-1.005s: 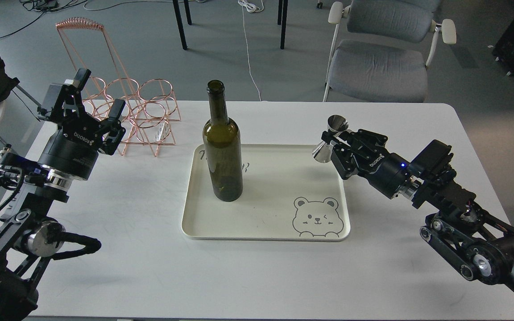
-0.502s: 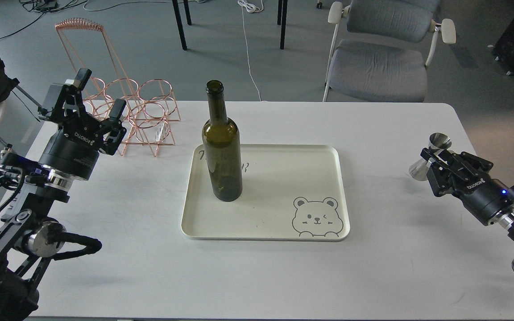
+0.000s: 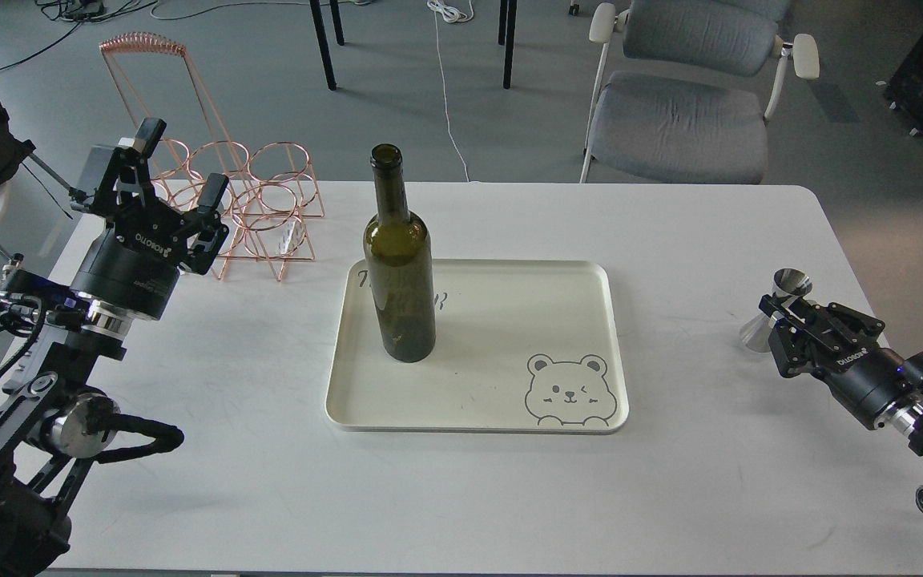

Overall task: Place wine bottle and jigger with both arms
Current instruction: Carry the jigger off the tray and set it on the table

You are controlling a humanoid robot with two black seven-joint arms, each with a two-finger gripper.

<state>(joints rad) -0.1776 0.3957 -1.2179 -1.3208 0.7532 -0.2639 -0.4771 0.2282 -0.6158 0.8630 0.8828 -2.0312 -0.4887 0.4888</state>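
The dark olive-green wine bottle (image 3: 399,264) stands upright on the left part of the cream tray (image 3: 582,276). My left gripper (image 3: 179,170) is open and empty, well left of the bottle, in front of the copper wire rack. My right gripper (image 3: 778,314) is shut on the waist of the shiny steel jigger (image 3: 776,308), near the table's right edge, well right of the tray. The jigger is tilted; I cannot tell whether its lower cone touches the table.
A copper wire bottle rack (image 3: 257,212) stands at the table's back left, just behind my left gripper. The tray has a bear drawing (image 3: 567,391) at its front right. A grey chair (image 3: 686,104) stands behind the table.
My right arm has carried the jigger from the tray's right rim out to the right and toward me, lowering it. The left gripper has barely shifted. The bottle has not moved.
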